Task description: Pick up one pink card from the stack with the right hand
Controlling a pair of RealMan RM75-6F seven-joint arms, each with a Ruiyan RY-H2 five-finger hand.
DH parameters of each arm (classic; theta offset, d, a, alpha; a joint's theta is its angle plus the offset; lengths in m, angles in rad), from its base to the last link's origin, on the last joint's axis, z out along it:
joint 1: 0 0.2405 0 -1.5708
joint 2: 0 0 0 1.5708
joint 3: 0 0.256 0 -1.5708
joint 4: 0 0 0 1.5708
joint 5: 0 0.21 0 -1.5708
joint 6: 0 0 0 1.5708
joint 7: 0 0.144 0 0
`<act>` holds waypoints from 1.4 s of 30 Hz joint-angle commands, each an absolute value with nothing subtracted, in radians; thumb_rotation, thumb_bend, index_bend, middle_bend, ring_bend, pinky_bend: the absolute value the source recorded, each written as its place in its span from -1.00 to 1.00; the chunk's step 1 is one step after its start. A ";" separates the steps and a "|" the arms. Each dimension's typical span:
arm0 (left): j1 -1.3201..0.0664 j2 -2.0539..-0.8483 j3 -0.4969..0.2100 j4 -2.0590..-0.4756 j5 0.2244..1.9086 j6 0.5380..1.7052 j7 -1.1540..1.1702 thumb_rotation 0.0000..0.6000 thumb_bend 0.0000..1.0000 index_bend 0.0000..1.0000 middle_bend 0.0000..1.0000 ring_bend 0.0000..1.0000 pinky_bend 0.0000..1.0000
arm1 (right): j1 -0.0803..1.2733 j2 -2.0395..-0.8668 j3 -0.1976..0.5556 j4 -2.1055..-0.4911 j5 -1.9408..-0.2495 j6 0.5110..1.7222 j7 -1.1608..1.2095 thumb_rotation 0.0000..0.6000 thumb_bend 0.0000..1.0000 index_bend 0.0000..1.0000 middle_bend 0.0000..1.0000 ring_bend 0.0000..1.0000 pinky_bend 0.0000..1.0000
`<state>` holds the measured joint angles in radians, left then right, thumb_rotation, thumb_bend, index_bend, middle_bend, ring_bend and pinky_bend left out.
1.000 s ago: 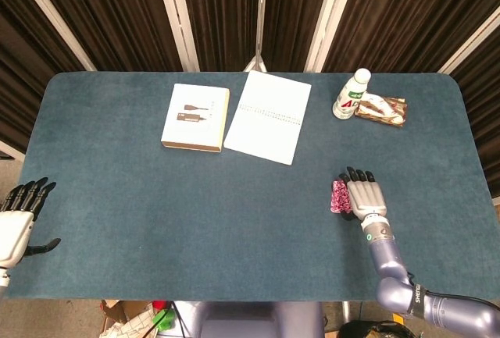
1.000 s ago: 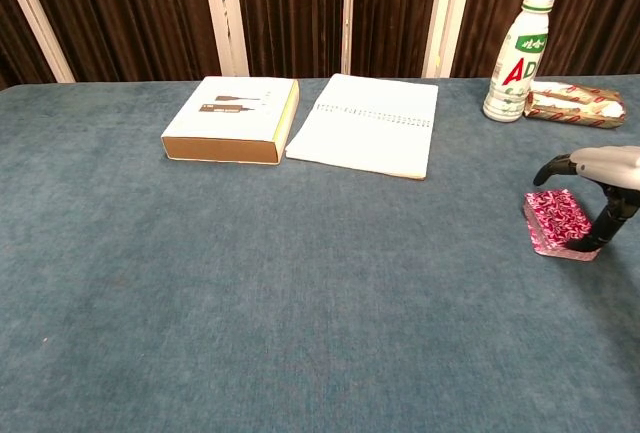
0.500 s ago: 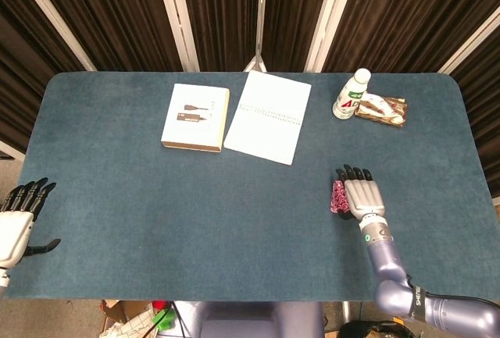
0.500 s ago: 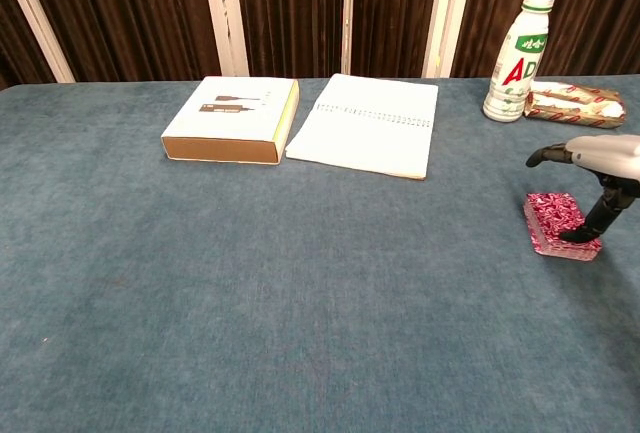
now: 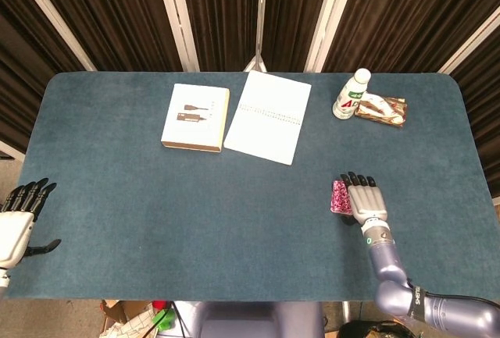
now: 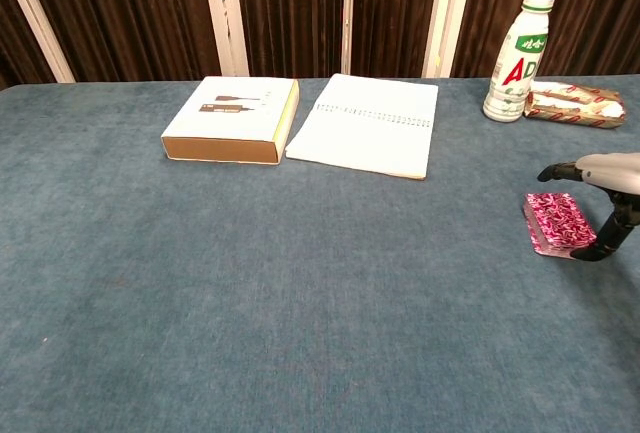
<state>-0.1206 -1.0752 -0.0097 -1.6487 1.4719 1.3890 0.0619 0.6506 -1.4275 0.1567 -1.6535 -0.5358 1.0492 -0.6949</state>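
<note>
- The bottle (image 6: 517, 56) carries red letters, "AD" being all I can read; the white box (image 5: 195, 116) shows a small cable drawing, its text too fine to read.
- The pink card stack (image 6: 559, 222) lies flat at my right, well in from the table (image 5: 117, 197) edges, open cloth to its left.
- My right hand (image 5: 366, 200) sits flat just beside the stack, fingers extended, thumb down at its near edge, holding nothing.
- My left hand (image 5: 17, 221) hangs spread and empty at the table's left edge.
- An open notebook (image 5: 268, 116) lies beside the box, a wrapped packet (image 6: 573, 105) by the bottle.
</note>
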 commanded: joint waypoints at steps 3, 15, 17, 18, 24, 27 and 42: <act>-0.122 -1.075 -0.009 -1.649 1.470 1.385 0.063 1.00 -0.92 -1.00 -1.00 -1.00 -1.00 | 0.661 -1.436 0.153 -1.629 -0.515 1.039 -0.694 1.00 -0.42 -0.98 -1.00 -1.00 -1.00; -0.124 -1.073 -0.007 -1.652 1.468 1.378 0.067 1.00 -0.92 -1.00 -1.00 -1.00 -1.00 | 0.678 -1.448 0.149 -1.576 -0.476 1.007 -0.681 1.00 -0.42 -0.64 -1.00 -1.00 -1.00; -0.124 -1.073 -0.006 -1.653 1.468 1.378 0.068 1.00 -0.92 -1.00 -1.00 -1.00 -1.00 | 0.678 -1.449 0.150 -1.573 -0.483 1.004 -0.672 1.00 -0.42 -0.52 -1.00 -1.00 -1.00; -0.125 -1.074 -0.006 -1.652 1.468 1.377 0.068 1.00 -0.92 -1.00 -1.00 -1.00 -1.00 | 0.678 -1.450 0.149 -1.572 -0.490 1.003 -0.665 1.00 -0.42 -0.49 -1.00 -1.00 -1.00; -0.124 -1.073 -0.006 -1.653 1.468 1.378 0.067 1.00 -0.92 -1.00 -1.00 -1.00 -1.00 | 0.678 -1.454 0.145 -1.564 -0.508 1.000 -0.646 1.00 -0.42 -0.25 -0.88 -1.00 -1.00; -0.124 -1.073 -0.006 -1.653 1.469 1.379 0.065 1.00 -0.92 -1.00 -1.00 -1.00 -1.00 | 0.677 -1.457 0.143 -1.558 -0.516 0.998 -0.636 1.00 -0.42 -0.13 -0.81 -1.00 -1.00; -0.123 -1.073 -0.005 -1.652 1.475 1.384 0.062 1.00 -0.92 -1.00 -1.00 -1.00 -1.00 | 0.661 -1.381 0.156 -1.586 -0.570 1.039 -0.591 1.00 -0.42 -0.04 -0.72 -1.00 -1.00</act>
<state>-0.1230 -1.0735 -0.0047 -1.6518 1.4751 1.3845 0.0620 0.6637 -1.3907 0.1541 -1.5844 -0.5736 1.0350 -0.5928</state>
